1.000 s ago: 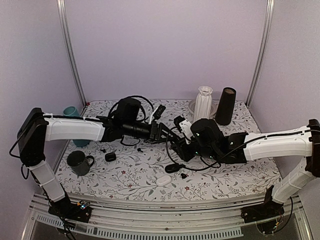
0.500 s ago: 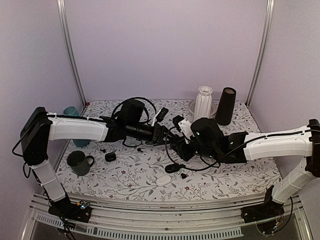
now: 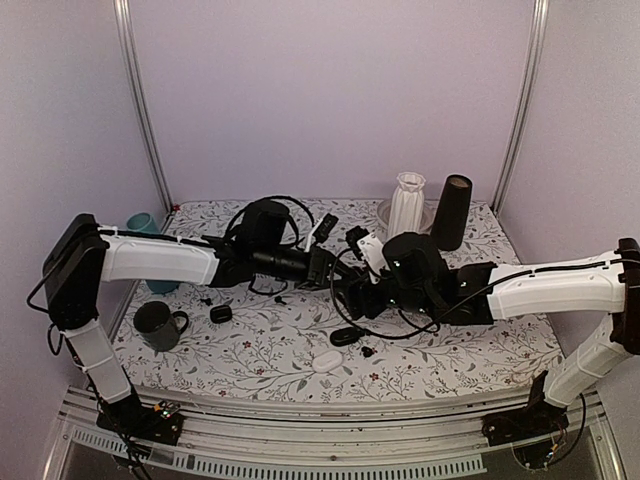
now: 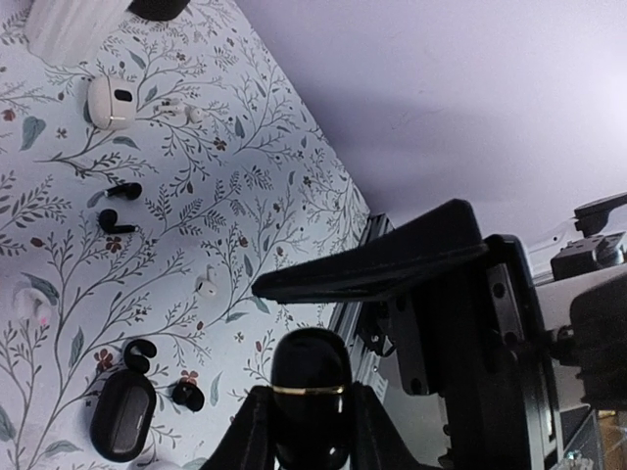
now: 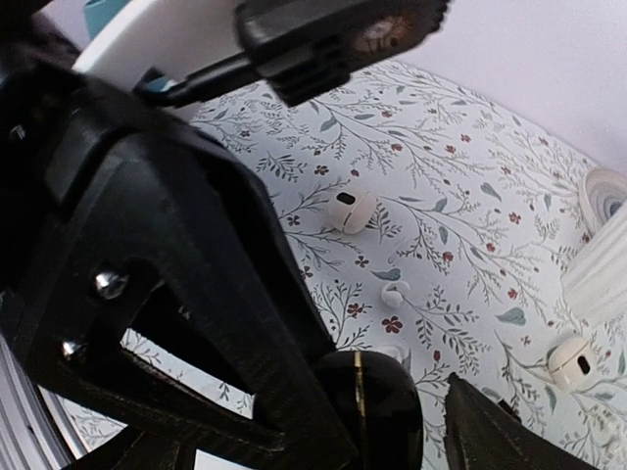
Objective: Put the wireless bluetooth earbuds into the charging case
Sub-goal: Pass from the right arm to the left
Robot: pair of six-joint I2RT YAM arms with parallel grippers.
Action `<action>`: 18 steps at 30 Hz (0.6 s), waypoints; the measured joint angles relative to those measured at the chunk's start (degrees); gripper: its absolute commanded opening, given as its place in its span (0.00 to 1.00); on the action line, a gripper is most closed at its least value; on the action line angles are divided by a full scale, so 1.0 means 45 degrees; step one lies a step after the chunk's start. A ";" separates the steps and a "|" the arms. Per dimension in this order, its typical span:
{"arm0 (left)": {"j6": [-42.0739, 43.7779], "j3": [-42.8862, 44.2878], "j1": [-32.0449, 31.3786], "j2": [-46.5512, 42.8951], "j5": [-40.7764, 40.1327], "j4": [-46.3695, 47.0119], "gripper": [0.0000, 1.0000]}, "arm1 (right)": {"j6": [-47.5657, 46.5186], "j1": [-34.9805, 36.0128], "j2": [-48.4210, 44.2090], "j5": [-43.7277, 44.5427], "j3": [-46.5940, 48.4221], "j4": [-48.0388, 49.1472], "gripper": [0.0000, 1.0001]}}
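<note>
A glossy black charging case (image 4: 310, 377) with a gold band hangs above the table, lid closed. My left gripper (image 4: 312, 431) is shut on it, one finger on each side. My right gripper (image 5: 333, 436) faces it from the other side, open, and a gap shows between the case (image 5: 387, 411) and its right finger (image 5: 490, 431). Both grippers meet over the table's middle (image 3: 343, 282). Two black earbuds (image 4: 118, 220) lie on the floral cloth; another black earbud (image 4: 137, 354) lies beside a second black case (image 4: 122, 416).
White cases (image 4: 110, 101) (image 5: 348, 209) and white earbuds (image 4: 206, 286) (image 5: 394, 294) lie scattered. A white vase (image 3: 406, 207) and a dark cup (image 3: 452, 212) stand at the back. A dark mug (image 3: 157, 325), a teal cup (image 3: 141, 222), headphones and cables (image 3: 262, 212) are on the left.
My left gripper closed onto the black case. The right gripper's jaws opened off it. The left arm edged slightly right.
</note>
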 measured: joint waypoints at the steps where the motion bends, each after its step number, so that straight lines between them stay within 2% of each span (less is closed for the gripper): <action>1: 0.0000 -0.0063 -0.0005 -0.0010 0.0000 0.0151 0.00 | 0.0175 -0.0019 0.0000 -0.0063 0.0005 0.0083 0.95; 4: 0.0053 -0.0350 0.0005 -0.0146 -0.0160 0.0627 0.00 | 0.0549 -0.0243 -0.0019 -0.0457 -0.0010 0.0209 1.00; 11: 0.0457 -0.0874 0.0277 -0.1248 -0.0656 0.1909 0.00 | 0.1899 -0.1418 -0.1525 -0.1957 -0.0792 0.1044 0.99; 18: 0.1506 -0.0627 0.0418 -0.1938 -0.1545 0.2040 0.00 | 0.2968 -0.1938 -0.3036 -0.2234 -0.1103 0.2599 0.99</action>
